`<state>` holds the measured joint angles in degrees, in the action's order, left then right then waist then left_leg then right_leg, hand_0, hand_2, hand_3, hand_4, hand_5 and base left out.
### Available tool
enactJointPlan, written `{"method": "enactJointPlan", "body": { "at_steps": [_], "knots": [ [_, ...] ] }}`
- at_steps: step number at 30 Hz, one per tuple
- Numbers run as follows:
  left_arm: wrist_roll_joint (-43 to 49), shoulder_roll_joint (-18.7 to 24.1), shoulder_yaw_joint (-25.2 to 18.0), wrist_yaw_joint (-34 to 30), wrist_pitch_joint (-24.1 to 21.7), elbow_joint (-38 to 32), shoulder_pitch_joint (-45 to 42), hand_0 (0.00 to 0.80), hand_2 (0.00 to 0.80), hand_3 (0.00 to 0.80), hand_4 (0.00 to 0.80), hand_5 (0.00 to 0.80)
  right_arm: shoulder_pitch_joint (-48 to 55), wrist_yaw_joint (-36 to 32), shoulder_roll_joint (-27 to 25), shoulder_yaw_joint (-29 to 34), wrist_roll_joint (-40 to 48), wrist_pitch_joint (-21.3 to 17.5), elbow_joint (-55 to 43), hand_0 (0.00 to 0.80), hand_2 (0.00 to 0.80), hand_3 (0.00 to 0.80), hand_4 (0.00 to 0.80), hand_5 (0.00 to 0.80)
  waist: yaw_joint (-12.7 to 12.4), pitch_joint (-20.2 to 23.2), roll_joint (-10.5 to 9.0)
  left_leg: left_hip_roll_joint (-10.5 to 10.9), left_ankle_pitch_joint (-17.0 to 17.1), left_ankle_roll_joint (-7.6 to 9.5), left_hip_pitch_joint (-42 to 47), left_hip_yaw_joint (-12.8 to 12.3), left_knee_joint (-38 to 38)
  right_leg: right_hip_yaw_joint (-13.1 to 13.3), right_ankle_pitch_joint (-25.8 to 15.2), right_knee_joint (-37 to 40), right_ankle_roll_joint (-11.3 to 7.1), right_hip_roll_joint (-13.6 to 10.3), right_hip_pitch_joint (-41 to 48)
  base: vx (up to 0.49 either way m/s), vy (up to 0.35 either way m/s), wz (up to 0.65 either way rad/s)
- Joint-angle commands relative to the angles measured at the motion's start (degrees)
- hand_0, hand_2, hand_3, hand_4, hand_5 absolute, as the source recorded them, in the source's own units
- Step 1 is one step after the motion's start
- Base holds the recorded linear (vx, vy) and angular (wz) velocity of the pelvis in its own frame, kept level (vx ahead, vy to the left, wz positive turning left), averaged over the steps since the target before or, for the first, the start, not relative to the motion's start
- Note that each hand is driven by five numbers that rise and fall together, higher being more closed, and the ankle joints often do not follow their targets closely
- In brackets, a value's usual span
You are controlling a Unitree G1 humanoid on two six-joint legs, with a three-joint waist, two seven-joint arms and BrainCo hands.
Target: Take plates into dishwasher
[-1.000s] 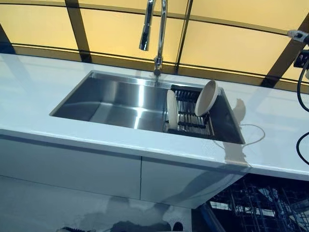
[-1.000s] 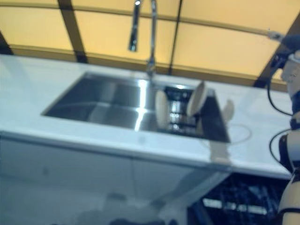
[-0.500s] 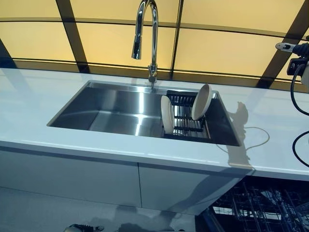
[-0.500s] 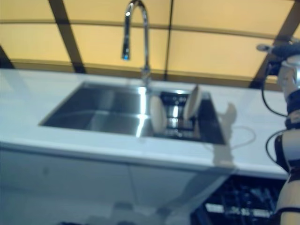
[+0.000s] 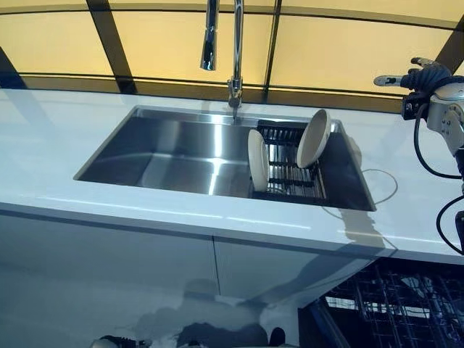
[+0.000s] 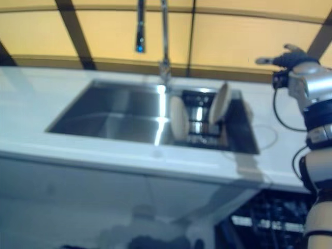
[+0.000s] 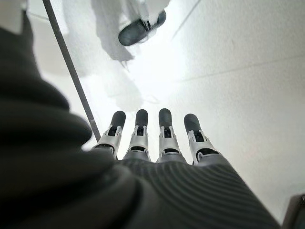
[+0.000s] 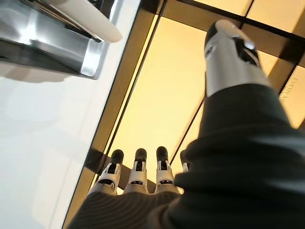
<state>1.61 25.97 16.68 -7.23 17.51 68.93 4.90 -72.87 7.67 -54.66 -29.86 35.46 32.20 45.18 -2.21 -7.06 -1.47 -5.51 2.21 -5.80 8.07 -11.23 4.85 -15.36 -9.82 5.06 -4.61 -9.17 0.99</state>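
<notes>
Two cream plates stand in a black dish rack (image 5: 288, 176) at the right end of the steel sink (image 5: 167, 148). One plate (image 5: 257, 160) stands on edge at the rack's left. The other plate (image 5: 313, 138) leans at the rack's right. My right hand (image 5: 424, 75) hovers above the counter to the right of the sink, well apart from the plates, fingers (image 8: 138, 171) straight and holding nothing. A plate's rim (image 8: 93, 20) shows past it in the right wrist view. My left hand (image 7: 152, 138) hangs open over the floor, seen clearly only in its wrist view.
A tall chrome faucet (image 5: 235, 51) rises behind the sink. The white counter (image 5: 51, 138) runs left and right. The open dishwasher's wire rack (image 5: 395, 304) sits below the counter at the lower right. A dark shoe (image 7: 142, 27) is on the floor.
The camera has shifted. My right hand has come further into view from the right, closer to the sink. The plates have not moved.
</notes>
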Motion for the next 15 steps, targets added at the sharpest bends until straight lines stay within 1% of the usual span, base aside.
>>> {"method": "enactJointPlan", "body": {
  "at_steps": [1, 4, 5, 8, 15],
  "knots": [
    [0.8, 2.6, 1.0, -1.6, 2.2, 2.9, 3.5, 0.000, 0.000, 0.000, 0.000, 0.000, -5.9, 0.3, -1.4, -2.3, 0.4, 0.2, -0.6, 0.000, 0.000, 0.000, 0.000, 0.000, 0.3, 0.4, -1.85, -0.6, 1.4, -0.68, -4.0, 0.8, 0.2, 0.4, 3.4, -0.4, -5.33, -2.6, 3.1, 0.089, 0.046, -0.03],
    [0.5, 1.9, 1.0, -2.3, 2.0, 3.8, 3.3, 0.000, 0.000, 0.000, 0.000, 0.000, -6.7, 0.4, -0.8, -2.5, -2.2, -0.7, -1.2, 0.000, 0.000, 0.000, 0.000, 0.000, 0.4, 0.2, -1.79, -0.7, 1.4, -0.89, -4.9, 1.0, 0.2, 1.0, 3.7, -0.1, -5.22, -2.1, 2.4, 0.037, 0.033, -0.04],
    [0.3, 1.6, 1.0, -2.2, 2.0, 3.8, 3.1, 0.000, 0.000, 0.000, 0.000, 0.000, -6.8, 0.1, -0.8, -2.7, -2.6, -0.3, -1.4, 0.000, 0.000, 0.000, 0.000, 0.000, 0.4, 0.1, -1.79, -0.8, 1.4, -0.94, -5.0, 1.1, 0.2, 1.1, 3.8, -0.1, -5.19, -2.0, 2.3, 0.060, 0.033, -0.06],
    [0.1, 0.5, 0.8, -1.7, 1.9, 3.9, 2.2, 0.000, 0.000, 0.000, 0.000, 0.000, -7.9, -1.6, -0.7, -4.6, -4.8, 2.7, -1.0, 0.000, 0.000, 0.000, 0.000, 0.000, 0.2, -0.2, -1.94, -1.2, 1.7, -1.15, -5.3, 1.2, 0.2, 1.2, 4.2, -0.1, -4.91, -1.7, 2.4, 0.067, 0.029, -0.03],
    [-0.7, -0.1, 0.9, -0.1, 2.7, 3.7, 2.6, 0.000, 0.000, 0.000, 0.000, 0.000, -7.7, -1.2, 0.3, -5.1, -5.1, 2.7, -1.3, 0.000, 0.000, 0.000, 0.000, 0.000, -0.1, -1.7, -1.99, -1.7, 2.3, -1.46, -6.6, 1.3, 0.2, 1.4, 4.4, -0.1, -4.70, -1.3, 1.6, 0.001, 0.004, 0.00]
  ]
}}
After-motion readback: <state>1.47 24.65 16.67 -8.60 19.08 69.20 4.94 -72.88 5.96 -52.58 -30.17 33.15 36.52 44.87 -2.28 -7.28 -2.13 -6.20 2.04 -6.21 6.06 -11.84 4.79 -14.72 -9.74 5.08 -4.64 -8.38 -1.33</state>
